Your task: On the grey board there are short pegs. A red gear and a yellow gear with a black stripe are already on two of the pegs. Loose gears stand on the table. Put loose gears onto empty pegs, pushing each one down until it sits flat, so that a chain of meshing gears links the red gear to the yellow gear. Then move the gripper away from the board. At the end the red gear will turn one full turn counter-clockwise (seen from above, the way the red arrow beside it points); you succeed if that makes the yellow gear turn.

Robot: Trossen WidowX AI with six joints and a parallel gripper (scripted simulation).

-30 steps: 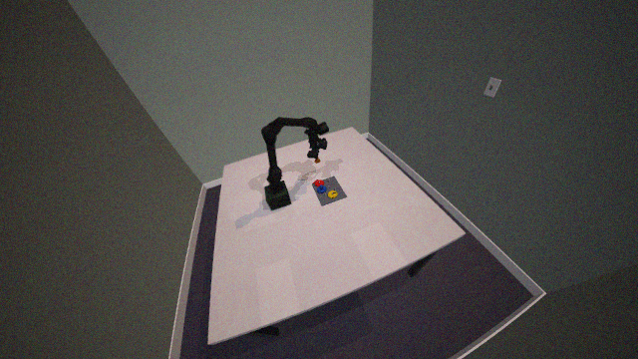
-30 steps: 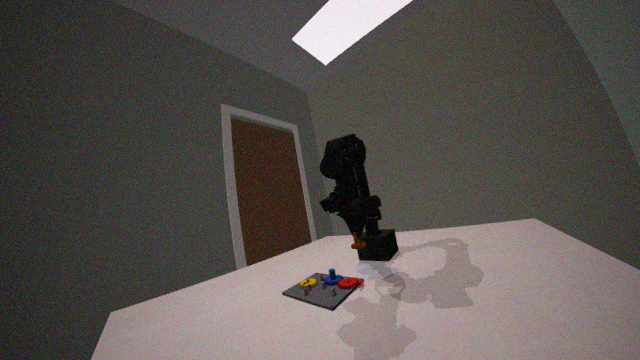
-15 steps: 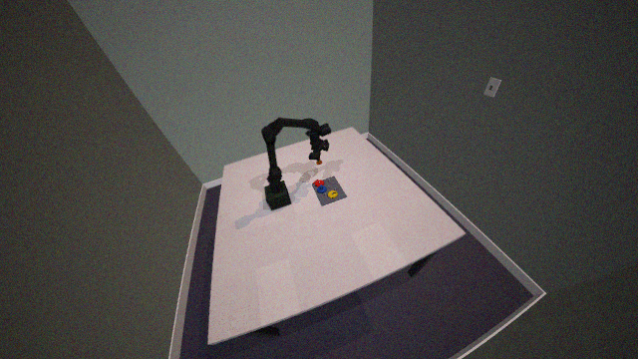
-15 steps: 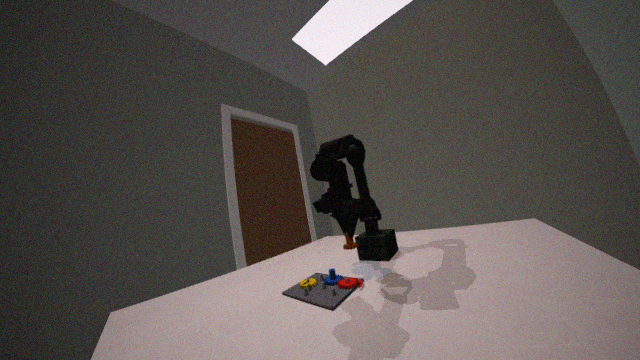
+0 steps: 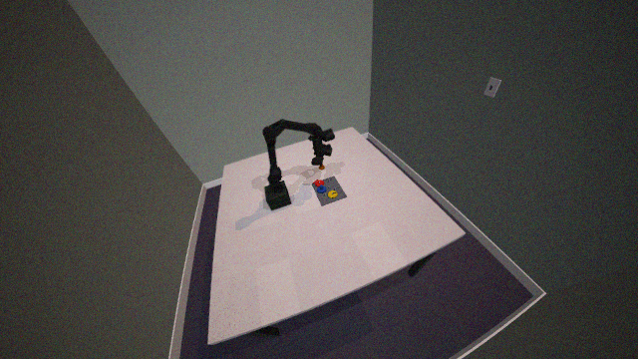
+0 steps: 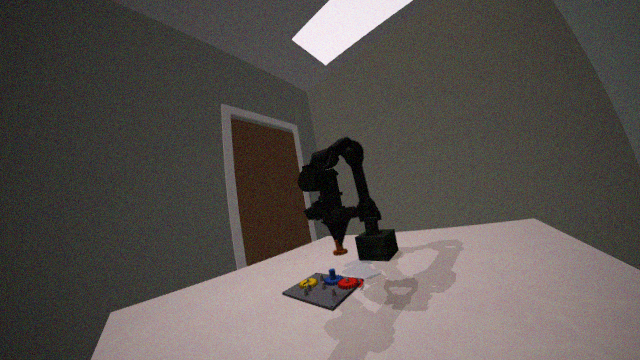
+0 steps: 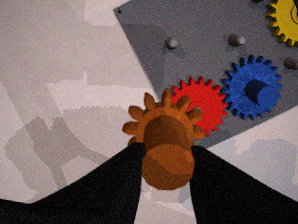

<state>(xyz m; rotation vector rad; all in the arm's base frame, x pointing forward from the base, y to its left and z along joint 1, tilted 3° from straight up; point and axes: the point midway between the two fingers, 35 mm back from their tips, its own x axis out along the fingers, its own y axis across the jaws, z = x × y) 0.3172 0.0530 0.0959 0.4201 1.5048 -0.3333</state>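
My gripper (image 5: 321, 165) (image 6: 339, 242) (image 7: 166, 153) is shut on the knob of an orange gear (image 5: 322, 168) (image 6: 340, 251) (image 7: 167, 120) and holds it in the air, above the table. In the wrist view the orange gear overlaps the edge of the red gear (image 5: 317, 182) (image 6: 348, 283) (image 7: 206, 111). The red gear sits on the grey board (image 5: 324, 200) (image 6: 320, 300) (image 7: 200, 25). A blue gear (image 5: 321, 189) (image 6: 332, 280) (image 7: 240, 89) with a knob is on the board beside the red one, their teeth meeting. The yellow gear (image 5: 333, 194) (image 6: 305, 283) (image 7: 287, 25) is apart from the blue gear.
Bare pegs stand on the board, among them one peg (image 7: 171, 43) near its edge, another peg (image 7: 236, 40) above the blue gear and a third peg (image 7: 291, 63) right of it. The pale table (image 5: 299, 239) (image 6: 450, 310) (image 7: 55, 55) surrounds the board.
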